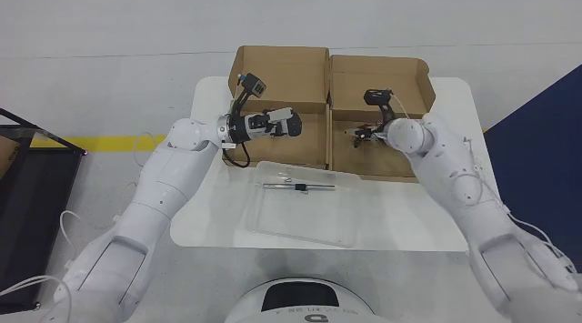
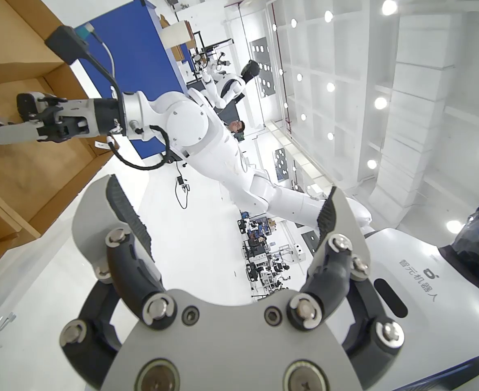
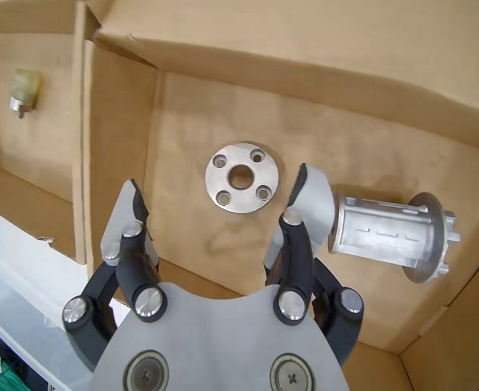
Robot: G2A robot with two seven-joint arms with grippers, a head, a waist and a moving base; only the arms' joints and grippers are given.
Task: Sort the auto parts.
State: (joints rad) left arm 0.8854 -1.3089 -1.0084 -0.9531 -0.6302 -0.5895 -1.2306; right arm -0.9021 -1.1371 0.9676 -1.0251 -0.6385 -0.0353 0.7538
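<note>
Cardboard box [image 3: 345, 83]: flange disc [image 3: 243, 202], ribbed cylinder [image 3: 382, 233] beside right gripper [image 3: 219, 183], spread empty; left gripper [image 2: 223, 187] spread empty.

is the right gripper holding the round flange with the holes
No, the right gripper is open and empty, and the round flange lies flat on the cardboard box floor, clear of both fingers.

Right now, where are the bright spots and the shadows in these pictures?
Left wrist view: the ceiling lights glare white, and the lens bends the room's lines. Right wrist view: a soft shadow on the cardboard beside the metal cylinder.
</note>
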